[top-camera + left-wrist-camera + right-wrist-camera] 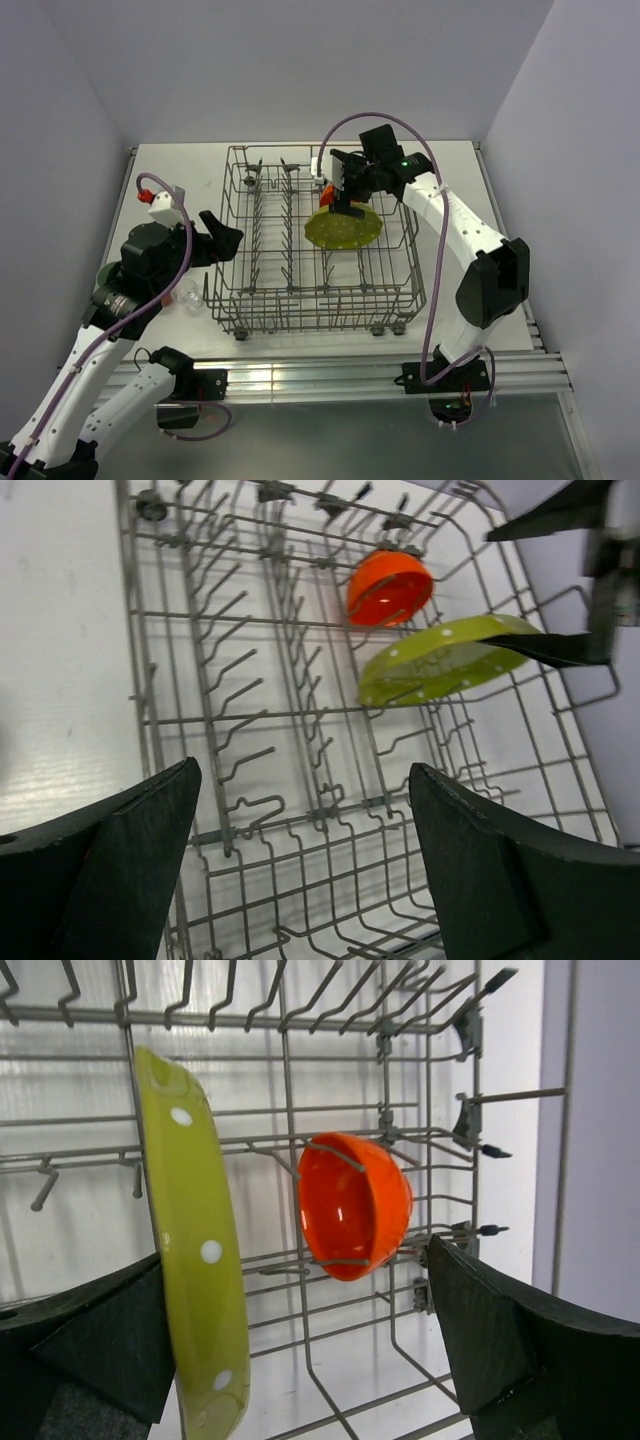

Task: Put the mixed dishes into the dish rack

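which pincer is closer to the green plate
Right. The right pincer sits at the plate, open jaws either side; the left pincer hangs at the rack's left edge, well away.

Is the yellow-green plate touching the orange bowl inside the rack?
Apart. The right wrist view shows a strip of white table between the yellow-green plate and the orange bowl.

Right pincer point(298, 1345): plate point(195, 1260) against one finger, bowl point(355, 1205) just ahead. Left pincer point(305, 815): bare rack point(235, 670) ahead, free lanes.
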### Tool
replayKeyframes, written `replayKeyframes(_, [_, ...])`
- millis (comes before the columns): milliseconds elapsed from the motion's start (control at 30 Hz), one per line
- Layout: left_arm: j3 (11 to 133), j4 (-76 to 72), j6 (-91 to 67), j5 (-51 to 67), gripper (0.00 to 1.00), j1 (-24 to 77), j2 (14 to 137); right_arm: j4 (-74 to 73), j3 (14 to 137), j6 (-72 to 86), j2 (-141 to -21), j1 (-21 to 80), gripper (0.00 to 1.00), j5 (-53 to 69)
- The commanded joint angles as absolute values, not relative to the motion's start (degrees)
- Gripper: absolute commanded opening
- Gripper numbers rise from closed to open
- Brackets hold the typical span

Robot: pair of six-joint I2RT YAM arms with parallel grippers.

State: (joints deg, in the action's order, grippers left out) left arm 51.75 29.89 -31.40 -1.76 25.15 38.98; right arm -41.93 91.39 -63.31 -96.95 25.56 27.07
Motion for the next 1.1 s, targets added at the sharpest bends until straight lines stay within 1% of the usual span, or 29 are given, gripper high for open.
replayKeyframes(0, [54.0, 32.3, -34.4, -9.6, 0.93, 25.0, 39.1, -34.6, 92.2, -58.0, -91.2, 25.3, 1.00, 30.8])
replayKeyframes(67, [55.8, 33.4, -35.9, -14.6, 0.96, 25.1, 38.8, -31.6, 92.8, -56.0, -89.2, 25.3, 1.00, 31.6])
replayKeyframes(133, [57.3, 34.4, -38.0, -18.6, 0.99, 25.0, 38.9, -25.7, 92.6, -50.1, -87.5, 25.4, 1.00, 32.5])
replayKeyframes(200, [59.7, 36.0, -39.5, -24.2, 0.99, 25.0, 39.5, -20.0, 90.5, -40.9, -84.0, 25.6, 1.00, 32.4])
replayKeyframes(233, [61.3, 36.6, -39.7, -26.0, 0.99, 25.1, 40.6, -11.8, 87.8, -35.6, -81.8, 25.7, 1.00, 30.3])
replayKeyframes(267, [62.4, 38.3, -39.9, -29.6, 0.99, 25.0, 41.6, -7.7, 86.7, -23.7, -80.9, 25.7, 1.00, 28.6])
replayKeyframes(300, [63.3, 39.3, -40.6, -31.5, 0.99, 25.1, 42.4, -3.7, 85.6, -17.6, -80.2, 25.7, 1.00, 26.0])
replayKeyframes(333, [65.0, 40.2, -40.8, -33.4, 0.99, 25.0, 44.5, -0.5, 85.4, -11.8, -79.7, 25.8, 1.00, 20.4])
replayKeyframes(367, [65.9, 40.9, -41.0, -35.0, 0.99, 25.0, 45.8, -0.8, 86.3, -3.5, -79.9, 25.9, 1.00, 17.7])
replayKeyframes(400, [66.6, 42.6, -41.7, -38.0, 0.99, 24.7, 46.9, -2.6, 88.0, -0.1, -80.4, 26.8, 1.00, 14.5])
replayKeyframes(467, [68.7, 43.4, -41.9, -39.6, 0.99, 23.0, 50.3, -13.1, 96.2, 8.3, -83.7, 27.6, 1.00, 7.3])
replayKeyframes(500, [69.3, 44.1, -42.1, -39.6, 0.99, 20.9, 52.3, -17.7, 99.8, 9.4, -85.1, 28.2, 1.00, 7.0])
replayKeyframes(533, [70.4, 44.0, -42.1, -38.9, 0.99, 19.4, 53.1, -25.4, 105.1, 11.2, -87.3, 28.4, 1.00, 6.9])
replayKeyframes(600, [71.3, 43.3, -41.2, -34.8, 0.99, 14.4, 55.5, -29.1, 106.3, 15.4, -87.2, 29.1, 1.00, 8.2])
replayKeyframes(633, [72.6, 43.2, -41.1, -33.5, 0.99, 12.5, 56.5, -27.4, 102.3, 15.6, -86.1, 29.5, 1.00, 9.7])
replayKeyframes(700, [73.6, 43.2, -40.5, -32.0, 0.99, 8.1, 59.6, -23.1, 95.8, 14.8, -80.4, 30.7, 1.00, 14.1])
replayKeyframes(733, [74.6, 42.9, -39.9, -31.0, 0.99, 6.6, 60.8, -18.1, 89.4, 15.5, -76.5, 31.9, 1.00, 14.2])
replayKeyframes(833, [76.6, 44.2, -38.3, -28.3, 0.99, 0.3, 66.9, -11.5, 82.0, 20.5, -72.0, 33.2, 1.00, 17.8])
replayKeyframes(933, [74.8, 42.8, -36.7, -21.9, 0.97, -6.3, 70.4, -13.8, 83.6, 22.0, -71.6, 34.4, 1.00, 19.6])
replayKeyframes(967, [74.2, 41.4, -36.4, -18.7, 0.96, -7.2, 70.9, -14.7, 84.5, 21.0, -71.5, 35.7, 1.00, 19.0])
replayKeyframes(1067, [72.8, 41.3, -36.7, -17.0, 0.91, -8.7, 73.7, -18.9, 87.8, 19.0, -70.4, 37.2, 1.00, 14.3])
